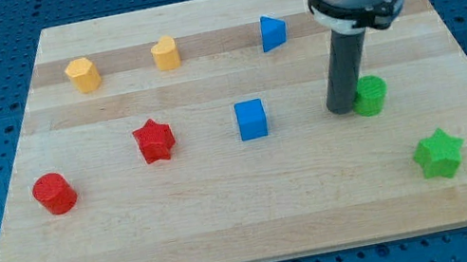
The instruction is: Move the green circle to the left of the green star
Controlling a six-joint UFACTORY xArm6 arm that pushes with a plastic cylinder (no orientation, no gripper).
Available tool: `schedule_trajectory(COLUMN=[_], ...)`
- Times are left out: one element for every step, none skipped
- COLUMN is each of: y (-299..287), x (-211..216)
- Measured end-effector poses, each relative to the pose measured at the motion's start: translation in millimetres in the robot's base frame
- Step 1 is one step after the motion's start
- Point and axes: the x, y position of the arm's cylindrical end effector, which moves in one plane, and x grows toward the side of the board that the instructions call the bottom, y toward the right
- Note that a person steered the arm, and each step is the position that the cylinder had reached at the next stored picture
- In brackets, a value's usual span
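Rod meets block right of centre in the frame, where my tip (pixel 343 110) stands against the left flank of the green circle (pixel 369 95), the two apparently touching. This tool is a plain dark rod with nothing that parts, closes or clamps; it bears sideways on the block and holds nothing. The green star (pixel 439 153) lies lower right, near the edge of the wooden bench (pixel 250 224), apart from the circle and down to its right. The circle is thus already on the star's left side, though higher up and not yet level with it.

Judging by its look, the green circle is a small, stiff, light plastic cylinder that should slide readily on the smooth wood. Being round, it may roll off the rod's side if pushed off centre, so contact is best made squarely on the wall opposite the intended direction of travel, probably its upper side for a push toward the bottom of the frame.

Elsewhere, a blue cube (pixel 252 118) sits at centre and a blue triangle (pixel 271 32) at upper centre. No brand, label or legible writing shows anywhere.
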Motion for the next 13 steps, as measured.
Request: schedule_trajectory(y=[0, 28, 31, 9, -13, -14, -11, 1, 16, 7, -5, -12, -14], x=[-45, -55, -16, 41, 53, 42, 23, -3, 8, 45, 82, 95, 48])
